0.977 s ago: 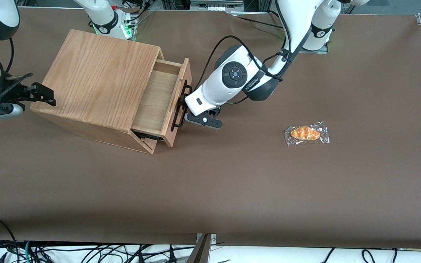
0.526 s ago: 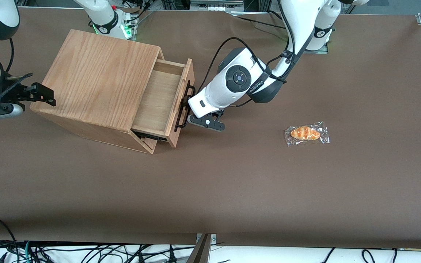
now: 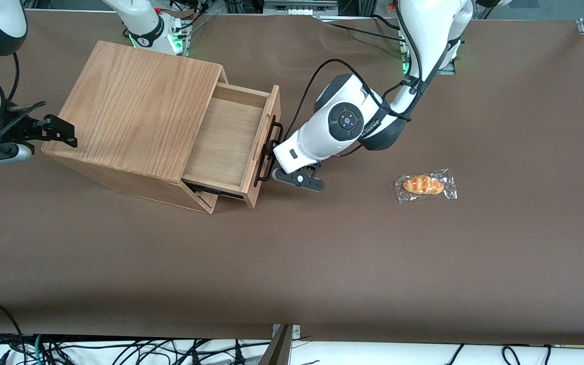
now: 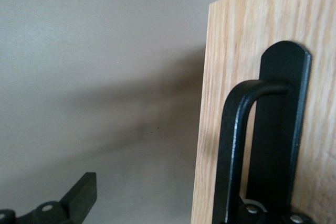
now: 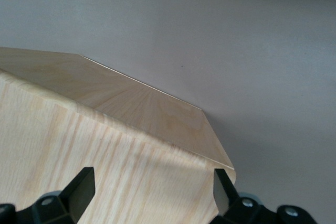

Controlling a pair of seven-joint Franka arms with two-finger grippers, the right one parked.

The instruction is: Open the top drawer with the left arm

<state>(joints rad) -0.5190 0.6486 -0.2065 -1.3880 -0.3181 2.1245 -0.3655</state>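
At the drawer front, the gripper of the left arm sits against the thin black bar handle; one black finger stands clear of the wood in the wrist view while the other lies by the handle's mount, so the jaws look spread, hooked around the bar rather than pinching it. Small pale lettering runs along a dark band on the arm but is too small to read. One top drawer, a shallow light-wood tray with smooth grain, stands pulled well out of the single oak-grain box, touching the gripper through its handle. Well apart from the gripper, toward the working arm's end of the brown matte table, lies one glossy orange pastry in a clear crinkled wrapper.
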